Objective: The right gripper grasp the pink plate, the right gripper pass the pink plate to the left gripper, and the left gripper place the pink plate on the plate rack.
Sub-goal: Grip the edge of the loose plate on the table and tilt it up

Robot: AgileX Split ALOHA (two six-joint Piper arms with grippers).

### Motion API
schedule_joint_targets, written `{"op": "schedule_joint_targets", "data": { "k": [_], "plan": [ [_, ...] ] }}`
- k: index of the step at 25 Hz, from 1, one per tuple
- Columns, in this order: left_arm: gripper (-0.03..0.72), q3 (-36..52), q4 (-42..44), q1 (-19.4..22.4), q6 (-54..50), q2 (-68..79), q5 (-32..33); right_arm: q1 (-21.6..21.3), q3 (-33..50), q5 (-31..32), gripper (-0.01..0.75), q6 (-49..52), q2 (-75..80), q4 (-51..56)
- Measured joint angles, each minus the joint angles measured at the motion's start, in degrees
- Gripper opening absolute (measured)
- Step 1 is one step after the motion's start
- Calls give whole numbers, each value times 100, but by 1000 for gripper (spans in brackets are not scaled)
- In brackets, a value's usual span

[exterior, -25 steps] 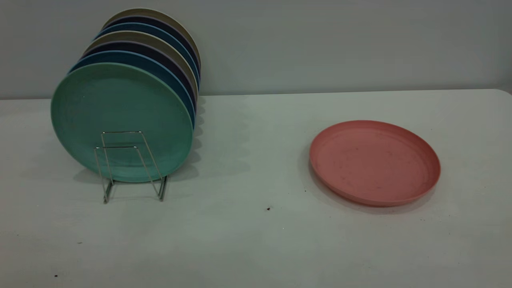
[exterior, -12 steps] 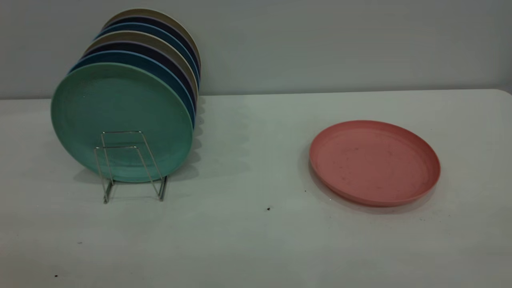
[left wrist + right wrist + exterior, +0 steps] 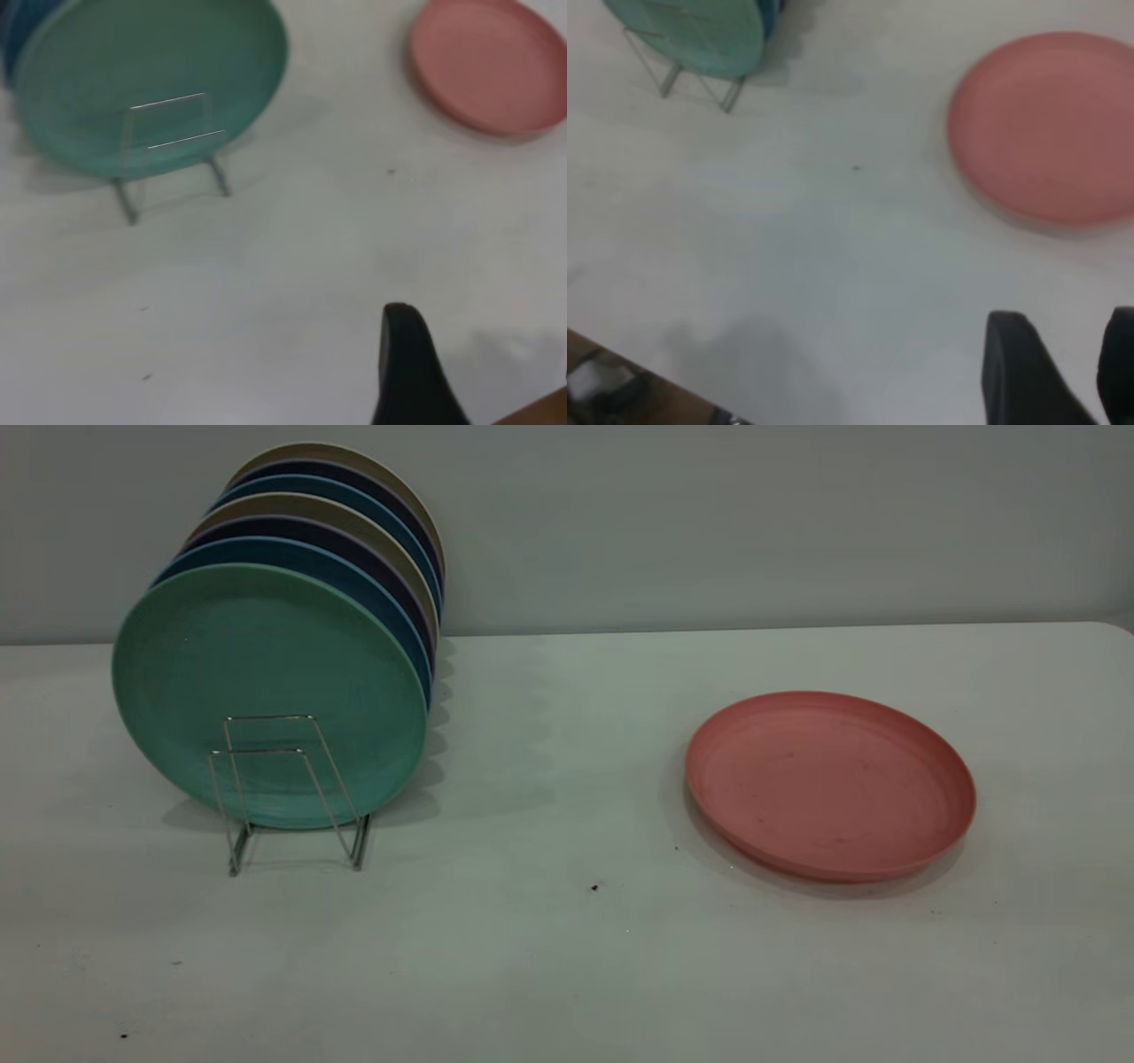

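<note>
Lying flat on the white table [image 3: 567,974], the pink plate [image 3: 829,784].

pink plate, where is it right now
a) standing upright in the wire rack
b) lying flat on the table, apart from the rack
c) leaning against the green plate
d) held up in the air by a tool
b: the pink plate lies flat on the table, well to the side of the plate rack, where the green plate stands in front; no tool touches it.
</note>
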Motion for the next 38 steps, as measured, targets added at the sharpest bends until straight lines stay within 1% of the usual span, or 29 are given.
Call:
{"op": "schedule_joint_targets", "data": {
  "k": [5, 8, 10, 12, 17, 20, 22, 28, 31, 35, 38],
  "plan": [
    [445, 0, -1032, 0, 657, 722, -568, 0, -377, -541, 292, -1411, 1551, 1239],
    [445, 0, -1245, 0, 824, 872, -864, 0, -798, -841, 311, -1841, 2528, 1636],
    [445, 0, -1325, 0, 851, 898, -962, -5, -1127, -921, 313, -1924, 3221, 1730],
    [445, 0, -1407, 0, 862, 907, -1027, -71, -1466, -825, 313, -1977, 4019, 1751],
    [445, 0, -1432, 0, 874, 1123, -986, -563, -2412, -2, 315, -2408, 5701, 1892],
    [445, 0, -1432, 0, 890, 1311, -965, -948, -2768, 540, 317, -2788, 6258, 2197],
    [445, 0, -1432, 0, 890, 1408, -971, -1156, -2880, 731, 317, -2987, 6423, 2461],
    [445, 0, -1482, 0, 922, 1736, -1019, -1857, -2919, 645, 320, -3205, 6663, 2750],
    [445, 0, -1803, 0, 1197, 2007, -1022, -2148, -2919, 631, 343, -3370, 6876, 2957],
    [445, 0, -2624, 0, 1967, 2257, -1021, -2210, -2927, 554, 392, -3694, 7210, 3218],
    [445, 0, -3272, 0, 2561, 2297, -992, -2210, -3043, 333, 402, -3778, 7543, 3236]
  ]
}}
